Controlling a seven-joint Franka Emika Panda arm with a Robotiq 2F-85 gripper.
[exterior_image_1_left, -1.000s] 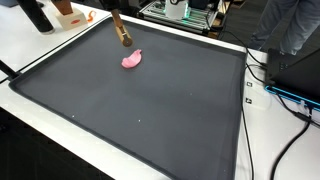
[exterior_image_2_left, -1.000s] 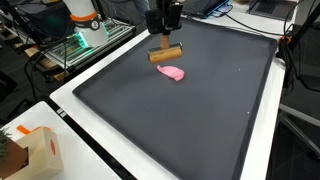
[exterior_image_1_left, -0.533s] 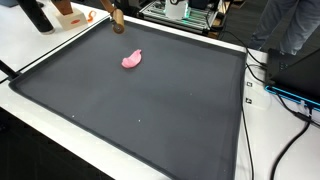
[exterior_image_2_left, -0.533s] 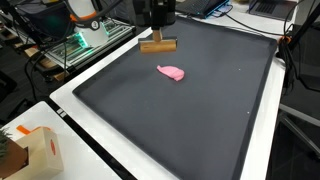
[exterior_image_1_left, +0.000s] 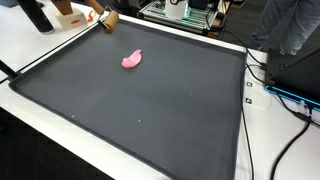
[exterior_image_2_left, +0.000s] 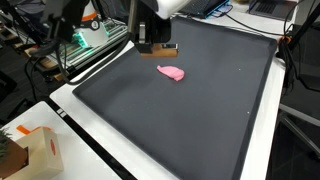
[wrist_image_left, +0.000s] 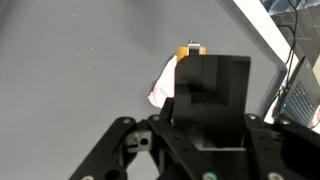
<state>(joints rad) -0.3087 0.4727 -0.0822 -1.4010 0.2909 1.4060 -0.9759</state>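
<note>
A small pink lump (exterior_image_1_left: 132, 59) (exterior_image_2_left: 172, 72) lies on the dark mat (exterior_image_1_left: 150, 115) (exterior_image_2_left: 200, 115), near its far side. My gripper (exterior_image_2_left: 155, 38) hangs above the mat's edge, a short way from the lump, shut on a tan wooden roller (exterior_image_2_left: 166, 47) (exterior_image_1_left: 108, 18). In the wrist view the black gripper (wrist_image_left: 205, 90) fills the middle. Only the tan tip of the roller (wrist_image_left: 192, 49) shows past it, with the pink lump (wrist_image_left: 160, 85) beside it on the mat below. The rest of the roller is hidden by the fingers.
A white table border surrounds the mat (exterior_image_1_left: 40, 45). A cream box with orange markings (exterior_image_1_left: 68, 12) and electronics (exterior_image_1_left: 185, 12) stand at the back. Cables (exterior_image_1_left: 268, 88) run along one side. A cardboard box (exterior_image_2_left: 35, 150) sits at a table corner, and a lit equipment rack (exterior_image_2_left: 85, 35) stands off the table.
The gripper has carried the wooden roller away from the pink lump, toward the mat's far corner and edge. The pink lump has stayed in place.
</note>
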